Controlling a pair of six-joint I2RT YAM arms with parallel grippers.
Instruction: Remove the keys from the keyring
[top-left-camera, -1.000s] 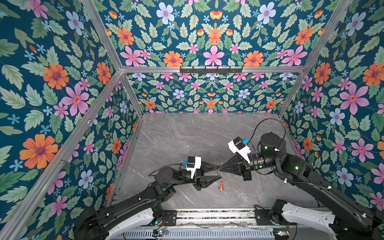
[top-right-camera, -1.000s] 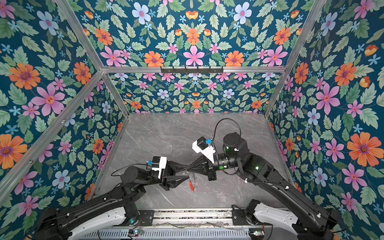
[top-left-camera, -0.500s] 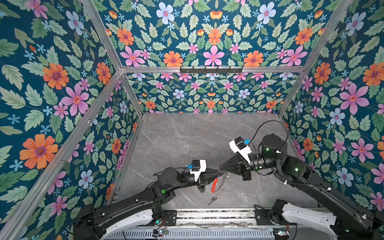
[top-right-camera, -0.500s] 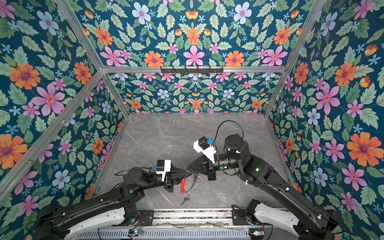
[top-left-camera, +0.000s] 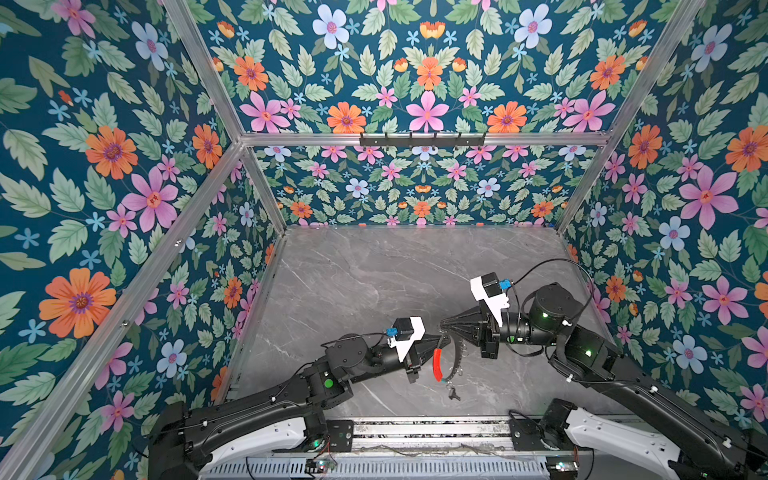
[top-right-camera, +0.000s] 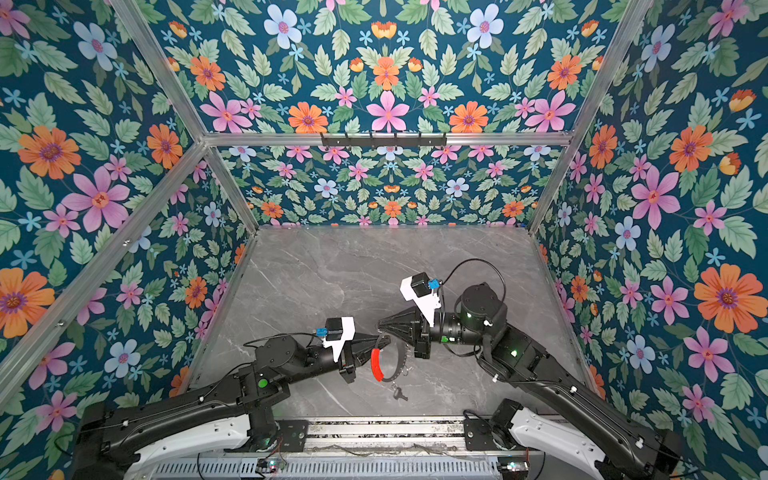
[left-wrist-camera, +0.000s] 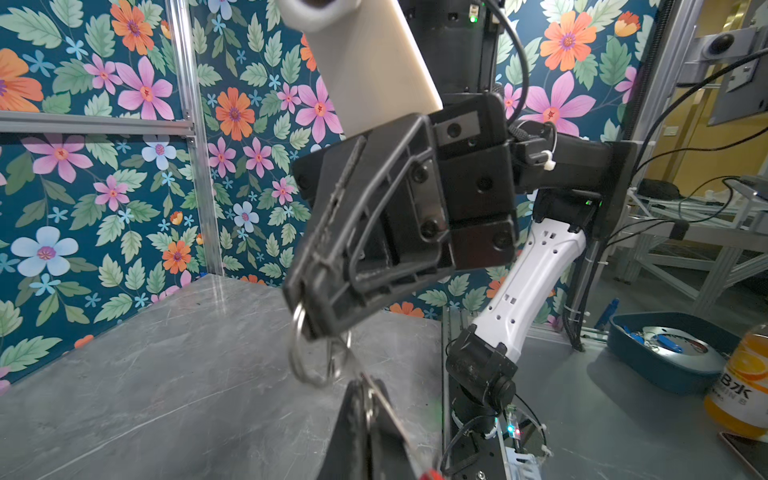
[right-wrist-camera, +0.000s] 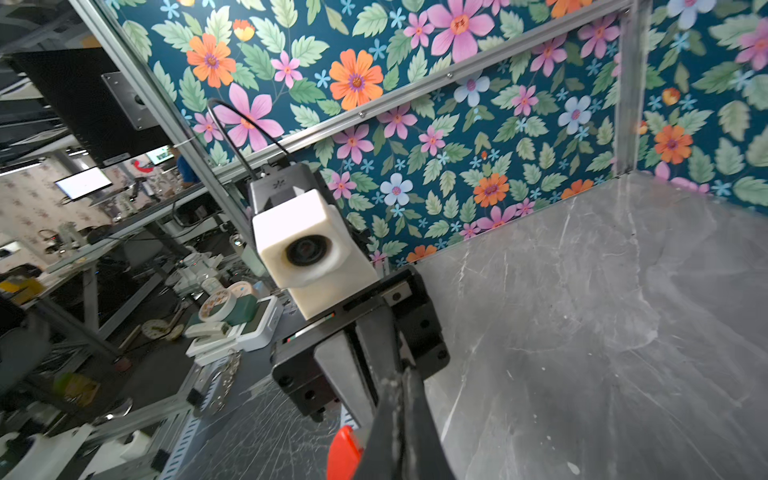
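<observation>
The keyring (top-left-camera: 457, 358) is a thin grey hoop with a red sleeve (top-left-camera: 437, 365). It hangs upright well above the table, between my two grippers, in both top views. My left gripper (top-left-camera: 446, 340) is shut on the hoop's wire near its top. In the left wrist view that wire runs between the jaws of this left gripper (left-wrist-camera: 365, 392). My right gripper (top-left-camera: 444, 325) is shut on a small silver split ring (left-wrist-camera: 316, 357) of the keyring. Small dark-headed keys (top-left-camera: 453, 392) dangle below the hoop. They do not touch the table.
The grey marble table (top-left-camera: 374, 282) is enclosed by floral walls on three sides. A metal rail (top-left-camera: 415, 432) with both arm bases runs along the front edge. A black hook rack (top-left-camera: 422, 139) is on the back wall. A blue bin (left-wrist-camera: 665, 353) and an orange bottle (left-wrist-camera: 744, 386) stand outside.
My left gripper has shut on the hoop. The keyring has turned from edge-on to showing its loop, with the keys now hanging beneath. The right gripper has stayed shut.
</observation>
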